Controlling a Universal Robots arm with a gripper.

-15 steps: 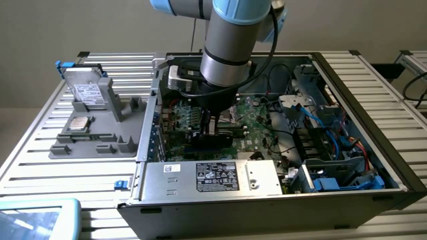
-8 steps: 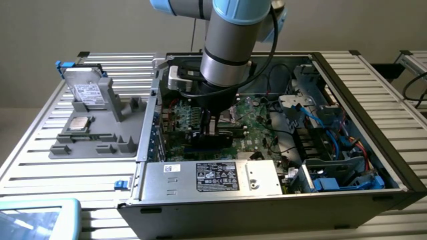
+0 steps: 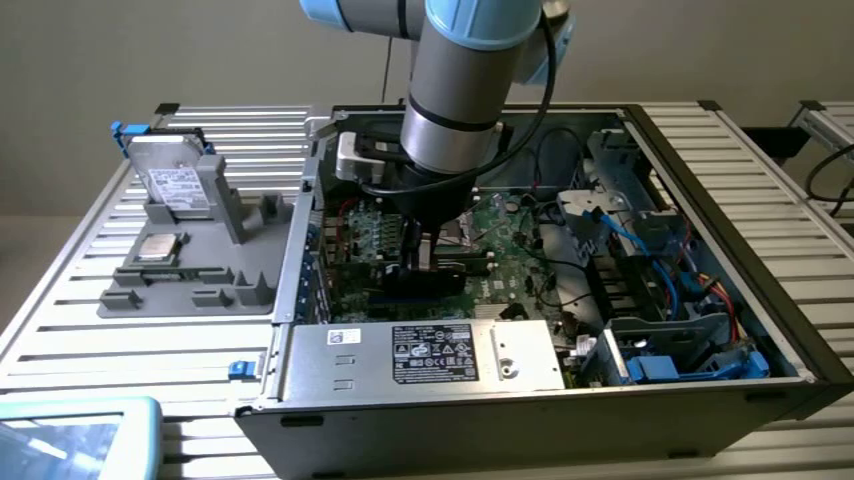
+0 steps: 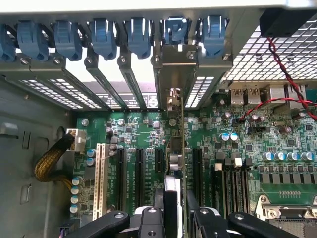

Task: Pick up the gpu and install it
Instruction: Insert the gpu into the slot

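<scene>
A: Open computer case [image 3: 747,300] lying on its side on a slatted table [image 3: 80,330], green motherboard [image 3: 514,235] exposed inside. Grey power supply [image 3: 414,355] with a black label along the near wall. Blue cables and drive cages [image 3: 667,330] crowding the exterior view's right end of the case.

B: Outside the case, on the exterior view's left: grey holder tray [image 3: 200,270] carrying a silver drive [image 3: 174,185] stood up at the far end and a small square CPU chip [image 3: 160,247] lying flat nearer.

A: In the wrist view, row of blue slot latches [image 4: 104,34] along the rear wall, slot covers below, black expansion slots [image 4: 140,171] side by side on the board. Braided yellow cable bundle [image 4: 49,161] off to one side, red and black wires [image 4: 282,99] looping over the other.

B: And the gpu [image 4: 178,148]?

A: Seen edge-on, standing upright over the board between the slots, silver bracket up against the rear wall under one blue latch. Whether fully seated, cannot tell.

B: Arm [image 3: 461,90] coming straight down from above into the middle of the case, wrist vertical. Gripper [image 3: 424,255] low over the board, black fingers [image 4: 148,223] clamped on the card's top edge, one either side.
</scene>
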